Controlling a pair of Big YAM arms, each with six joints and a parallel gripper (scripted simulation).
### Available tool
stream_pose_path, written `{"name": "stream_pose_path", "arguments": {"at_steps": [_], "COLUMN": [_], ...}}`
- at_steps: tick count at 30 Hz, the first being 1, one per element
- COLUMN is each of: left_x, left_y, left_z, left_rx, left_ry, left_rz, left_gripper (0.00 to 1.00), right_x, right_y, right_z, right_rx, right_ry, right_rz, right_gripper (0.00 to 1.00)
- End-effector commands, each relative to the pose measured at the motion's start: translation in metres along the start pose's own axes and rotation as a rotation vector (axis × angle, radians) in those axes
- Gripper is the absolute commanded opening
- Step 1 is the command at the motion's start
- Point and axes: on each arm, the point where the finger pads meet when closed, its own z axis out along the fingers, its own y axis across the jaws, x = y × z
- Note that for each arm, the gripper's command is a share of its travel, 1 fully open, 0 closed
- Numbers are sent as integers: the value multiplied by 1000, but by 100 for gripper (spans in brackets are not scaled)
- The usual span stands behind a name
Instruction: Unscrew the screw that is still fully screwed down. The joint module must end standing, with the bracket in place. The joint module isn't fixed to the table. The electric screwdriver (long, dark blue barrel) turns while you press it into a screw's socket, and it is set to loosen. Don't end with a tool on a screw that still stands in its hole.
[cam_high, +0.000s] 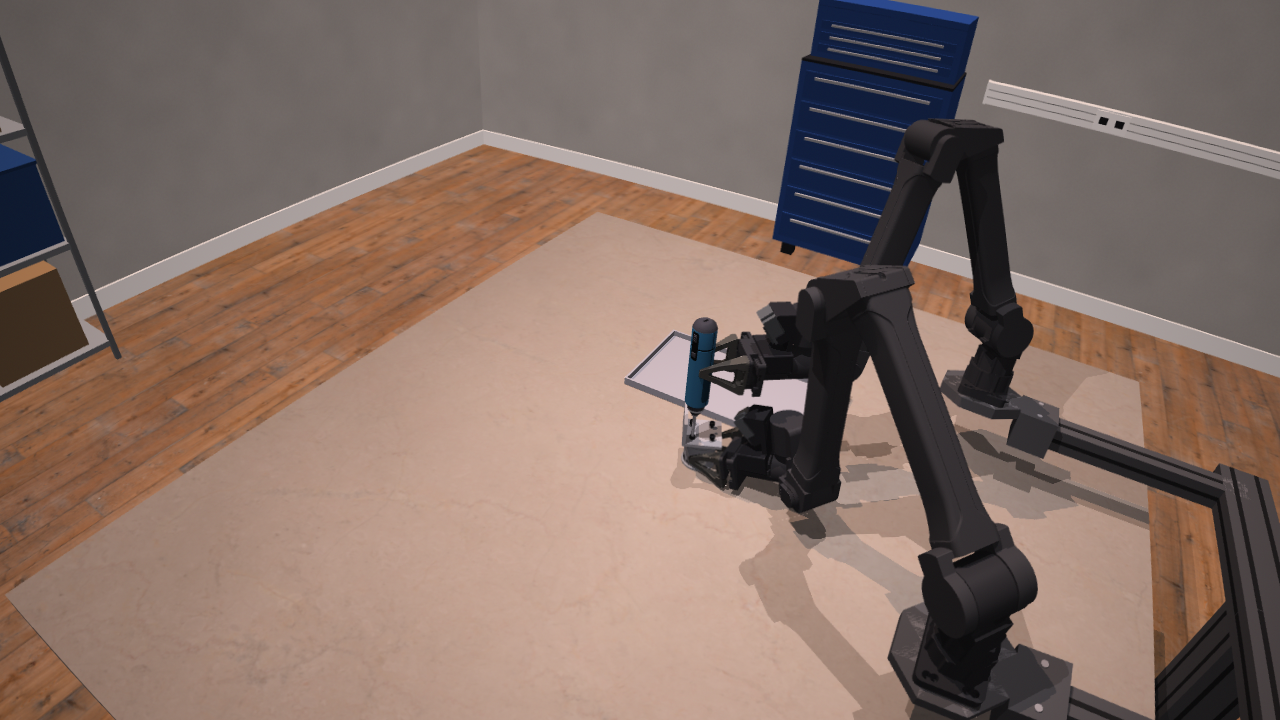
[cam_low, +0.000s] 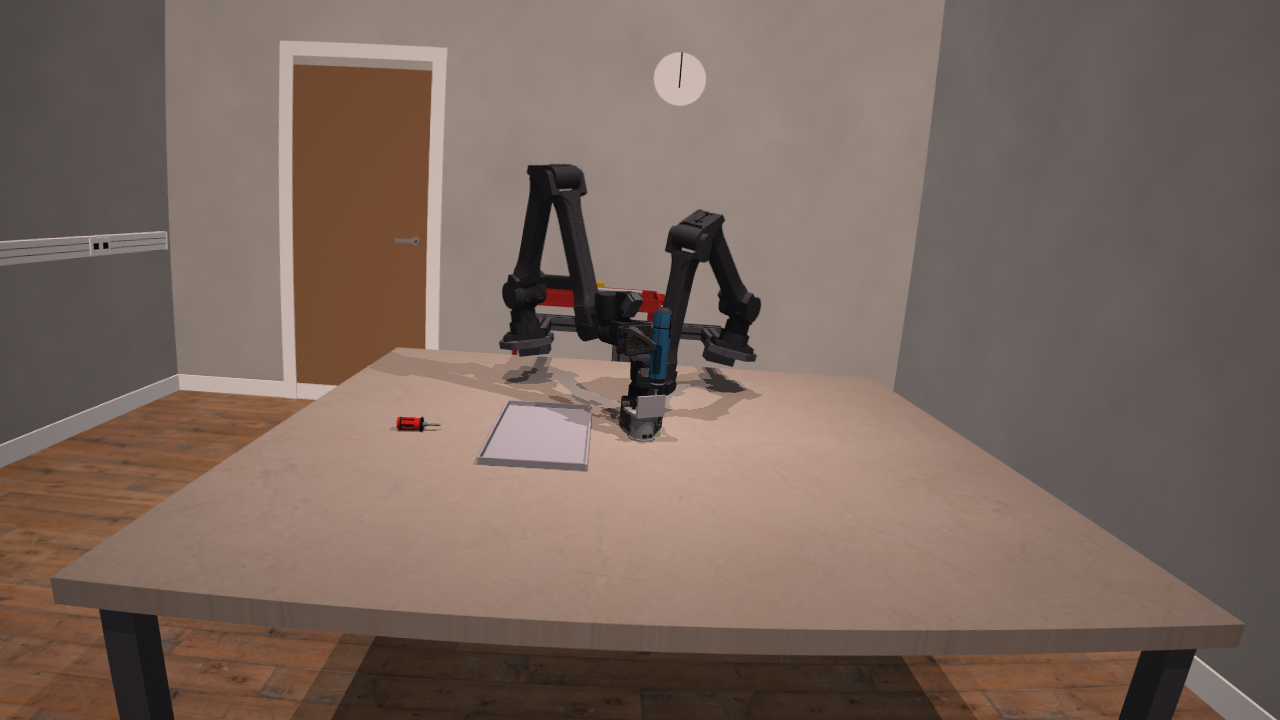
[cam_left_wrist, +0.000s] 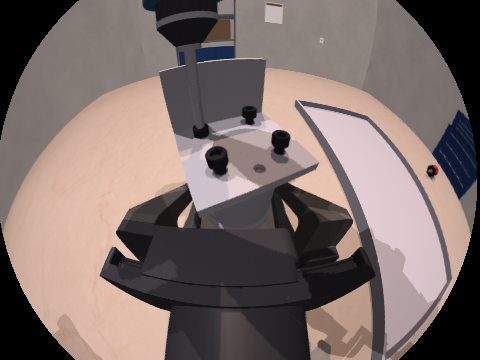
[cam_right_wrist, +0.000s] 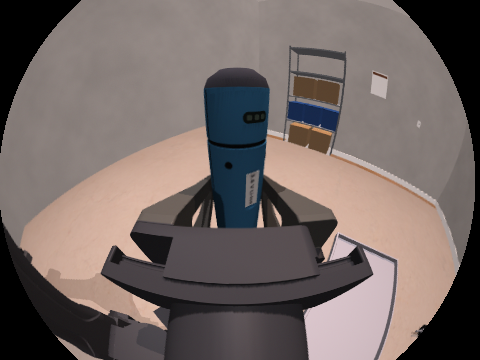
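Right gripper (cam_high: 714, 360) (cam_low: 646, 342) (cam_right_wrist: 237, 192): fingers pinching upright electric screwdriver (cam_high: 699, 368) (cam_low: 660, 347) (cam_left_wrist: 188, 22) (cam_right_wrist: 237, 125). Its bit meets low screw (cam_left_wrist: 201, 131), eleven o'clock from left gripper (cam_high: 703, 464) (cam_left_wrist: 237, 181) in left wrist view. Left fingers clasp standing joint module (cam_low: 641, 429) (cam_left_wrist: 241, 212); press straight down, I judge.
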Motion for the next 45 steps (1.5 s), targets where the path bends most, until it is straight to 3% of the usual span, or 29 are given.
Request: {"name": "stream_pose_path", "arguments": {"at_steps": [1, 45], "left_x": [-6, -6], "left_y": [-3, -3], "left_z": [3, 3], "left_rx": [1, 1], "left_ry": [-14, -14], "left_rz": [-9, -9], "left_gripper": [59, 59], "right_x": [-31, -25], "right_y": [-7, -7], "right_z": [17, 17], "right_rx": [14, 14], "right_ry": [-90, -85], "right_rz": [-11, -11], "right_gripper": [42, 42]}}
